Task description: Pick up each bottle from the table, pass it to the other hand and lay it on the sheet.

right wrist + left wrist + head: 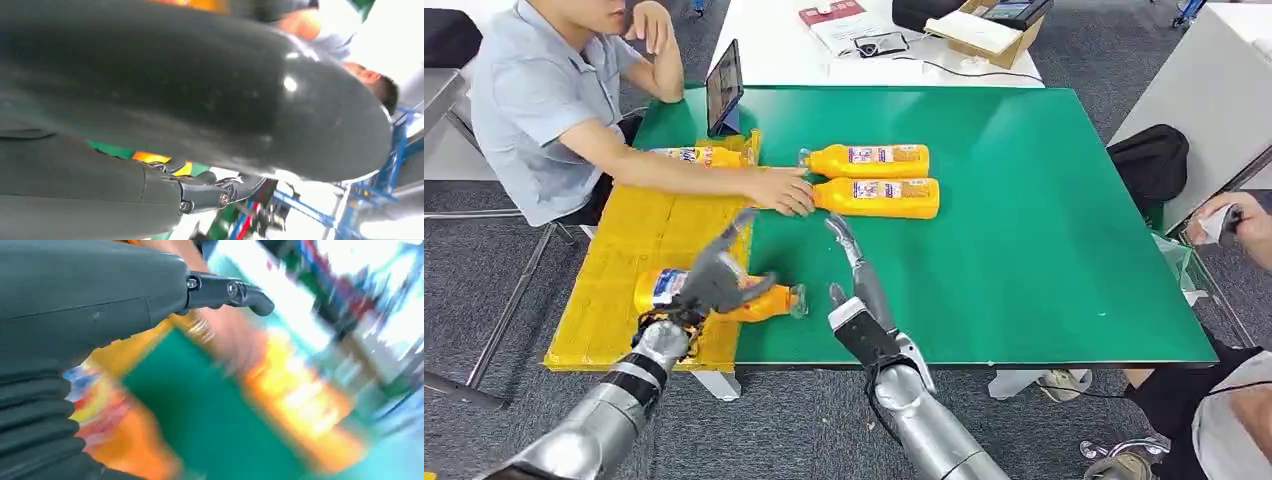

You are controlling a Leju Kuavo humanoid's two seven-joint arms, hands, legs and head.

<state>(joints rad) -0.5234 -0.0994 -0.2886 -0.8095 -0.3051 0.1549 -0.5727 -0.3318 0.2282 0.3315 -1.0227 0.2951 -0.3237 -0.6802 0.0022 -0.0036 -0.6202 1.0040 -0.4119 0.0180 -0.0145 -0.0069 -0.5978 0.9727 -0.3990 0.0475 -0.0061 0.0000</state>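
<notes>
An orange bottle (749, 300) lies at the near edge of the yellow sheet (624, 250), its cap poking over the green table (1024, 230). My left hand (709, 272) hovers just over it with fingers spread and nothing gripped; the left wrist view is motion-blurred. To its right, over the table, my right hand (856, 275) is open with fingers stretched forward. Two more orange bottles (869, 160) (879, 197) lie side by side mid-table. A third bottle (699, 155) lies at the sheet's far end.
A seated person at the far left reaches a hand (784, 190) to the nearer mid-table bottle. A tablet (722, 90) stands at the far table edge. A black bag (1149, 160) and another person's hand (1234, 225) are on the right.
</notes>
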